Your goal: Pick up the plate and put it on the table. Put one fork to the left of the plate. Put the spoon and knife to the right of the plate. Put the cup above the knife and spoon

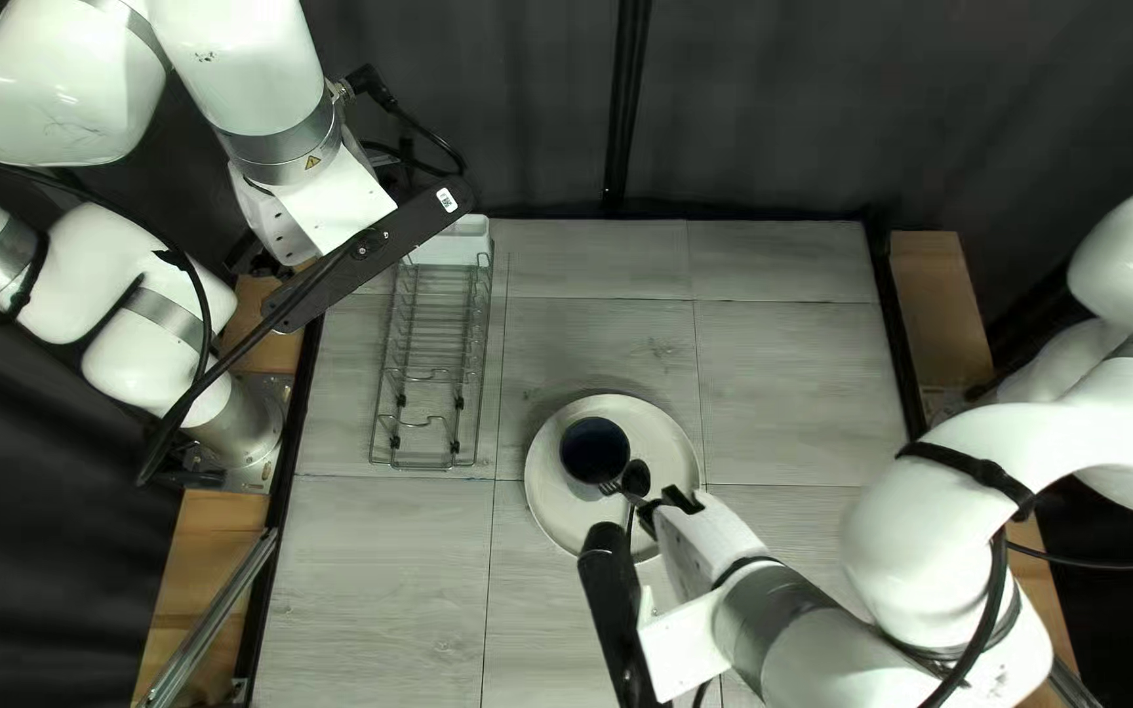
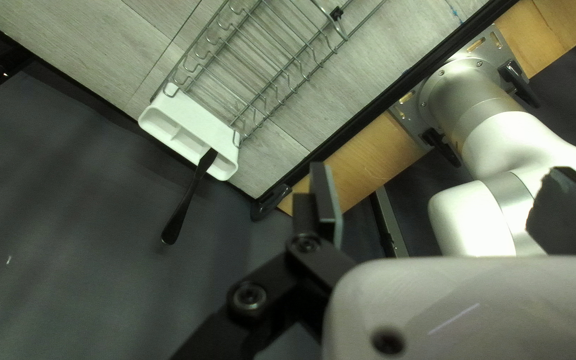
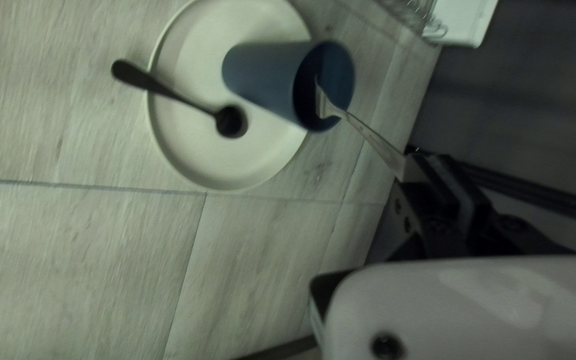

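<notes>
Fork (image 3: 370, 137) extended ahead of my right gripper (image 1: 666, 508), its handle pinched between the fingers, tines in the air above the cup (image 3: 261, 70) on the plate (image 3: 228, 167); my left gripper (image 1: 285, 234) stood wide open.

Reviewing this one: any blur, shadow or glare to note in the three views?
Right wrist view: dim, with soft edges on the black spoon and blue cup; top left view: glossy highlights on the white right arm, soft shadow beyond the off-white plate; left wrist view: crisper, white plastic utensil holder well defined.
</notes>
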